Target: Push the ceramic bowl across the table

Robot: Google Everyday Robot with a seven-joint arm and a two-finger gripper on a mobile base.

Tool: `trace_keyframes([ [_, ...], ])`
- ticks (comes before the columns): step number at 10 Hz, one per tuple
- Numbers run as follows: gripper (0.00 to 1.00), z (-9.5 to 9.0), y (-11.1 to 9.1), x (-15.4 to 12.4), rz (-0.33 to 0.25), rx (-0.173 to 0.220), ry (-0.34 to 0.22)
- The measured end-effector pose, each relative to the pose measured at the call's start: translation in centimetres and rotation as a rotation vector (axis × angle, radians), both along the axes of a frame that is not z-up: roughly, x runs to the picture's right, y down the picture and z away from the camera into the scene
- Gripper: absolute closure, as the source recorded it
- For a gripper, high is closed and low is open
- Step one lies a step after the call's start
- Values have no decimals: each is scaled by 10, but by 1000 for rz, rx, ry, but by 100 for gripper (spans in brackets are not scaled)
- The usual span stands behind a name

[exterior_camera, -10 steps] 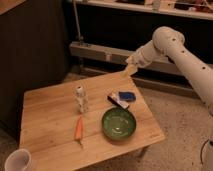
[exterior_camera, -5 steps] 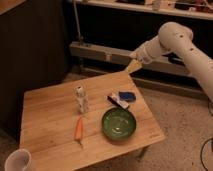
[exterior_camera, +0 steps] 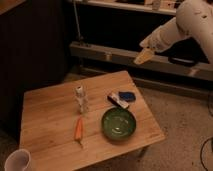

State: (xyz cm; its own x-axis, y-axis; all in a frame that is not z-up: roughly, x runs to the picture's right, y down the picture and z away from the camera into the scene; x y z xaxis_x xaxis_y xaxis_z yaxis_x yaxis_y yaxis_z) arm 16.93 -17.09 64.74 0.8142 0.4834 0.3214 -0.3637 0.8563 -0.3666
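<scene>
hand (exterior_camera: 143, 56) high above ceramic bowl (exterior_camera: 119, 123)

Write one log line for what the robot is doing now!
gripper: in air high over table, right side, touching nothing | ceramic bowl: on table near right edge, untouched | carrot: left of bowl | push: not started

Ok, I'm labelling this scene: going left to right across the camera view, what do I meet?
White cup → carrot → ceramic bowl → hand, in the air high over the table's right side.
</scene>
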Motion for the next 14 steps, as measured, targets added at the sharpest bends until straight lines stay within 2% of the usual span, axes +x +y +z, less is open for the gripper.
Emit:
trace_keyframes([
  [2, 35, 2, 0, -2, -7, -6, -1],
  [4, 35, 10, 15, -14, -23, -34, -21],
  [7, 35, 26, 82, -9, -16, -101, -44],
  [8, 35, 34, 117, -2, 7, -135, -46],
  [9, 35, 40, 142, -2, 23, -158, -56],
  [12, 37, 57, 224, -4, 58, -204, -68],
  [14, 55, 69, 267, 10, 88, -238, -54],
])
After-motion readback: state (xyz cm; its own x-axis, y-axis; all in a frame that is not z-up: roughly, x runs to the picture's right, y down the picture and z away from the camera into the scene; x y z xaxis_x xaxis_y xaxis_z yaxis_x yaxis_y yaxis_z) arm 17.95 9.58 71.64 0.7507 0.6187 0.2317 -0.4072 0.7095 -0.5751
